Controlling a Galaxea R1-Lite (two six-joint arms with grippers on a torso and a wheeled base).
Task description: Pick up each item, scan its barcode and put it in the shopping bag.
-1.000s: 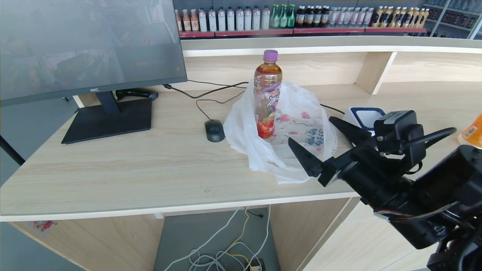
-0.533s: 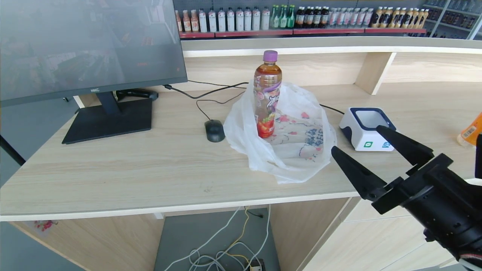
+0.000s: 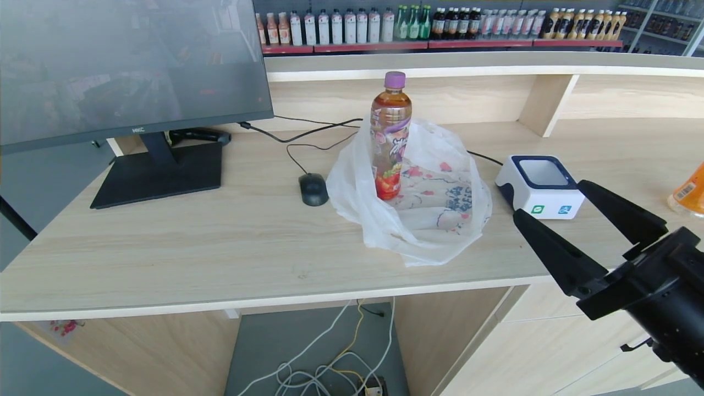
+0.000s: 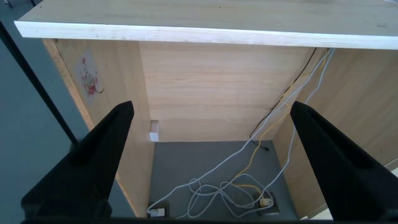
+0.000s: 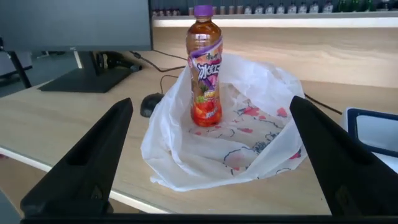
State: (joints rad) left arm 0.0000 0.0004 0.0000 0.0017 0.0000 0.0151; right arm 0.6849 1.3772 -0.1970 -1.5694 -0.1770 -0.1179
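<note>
One purple-capped bottle (image 3: 390, 137) bagged; orange bottle (image 3: 687, 192) seemingly left to scan.
Right fingers (image 3: 555, 253), spread wide and empty, hover just short of the boxy white scanner (image 3: 542, 186); left of them the thin, crinkly shopping bag (image 3: 360, 190) slumps around that rigid, upright bottle; the glossy orange one sits off their right. Left fingers (image 4: 99, 162) gape empty in front of the woodgrain table (image 3: 192, 247).

Orange item (image 3: 688, 193) cut by right edge, monitor (image 3: 132, 66) cropped at top

Bottle (image 3: 390, 137) upright in the shopping bag (image 3: 429, 214) mid-worktop (image 3: 192, 247); mouse (image 3: 313, 190) left, barcode scanner (image 3: 542, 187) right, monitor (image 3: 126, 66) far left.
</note>
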